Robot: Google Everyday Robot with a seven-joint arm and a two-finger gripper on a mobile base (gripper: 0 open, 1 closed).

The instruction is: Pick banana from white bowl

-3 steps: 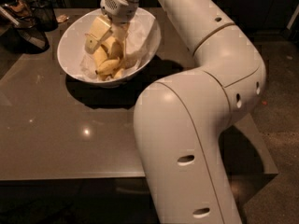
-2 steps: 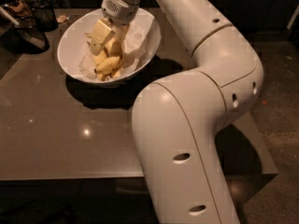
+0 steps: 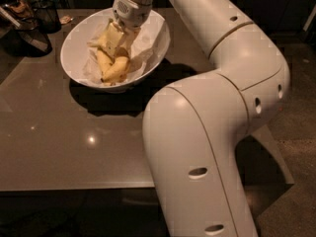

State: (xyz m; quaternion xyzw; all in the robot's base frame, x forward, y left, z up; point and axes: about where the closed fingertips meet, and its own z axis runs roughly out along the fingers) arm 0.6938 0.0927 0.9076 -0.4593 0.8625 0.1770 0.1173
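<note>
The white bowl (image 3: 154, 39) stands on the far left part of the table, lined with pale paper. The yellow banana (image 3: 116, 71) lies in the bottom of it, curved, with another yellow piece beside it. My gripper (image 3: 114, 38) reaches down into the bowl from the upper right. Its tip is right over the upper end of the banana and looks to be touching it. The banana rests on the bowl's bottom.
The grey-brown glossy table (image 3: 74, 147) has its front edge near the bottom of the view. Dark kitchen items and a dark wire container (image 3: 29, 21) stand at the far left corner behind the bowl. My large white arm (image 3: 212, 132) fills the right side.
My gripper has shifted slightly to the right inside the bowl. The banana and the bowl stay where they were.
</note>
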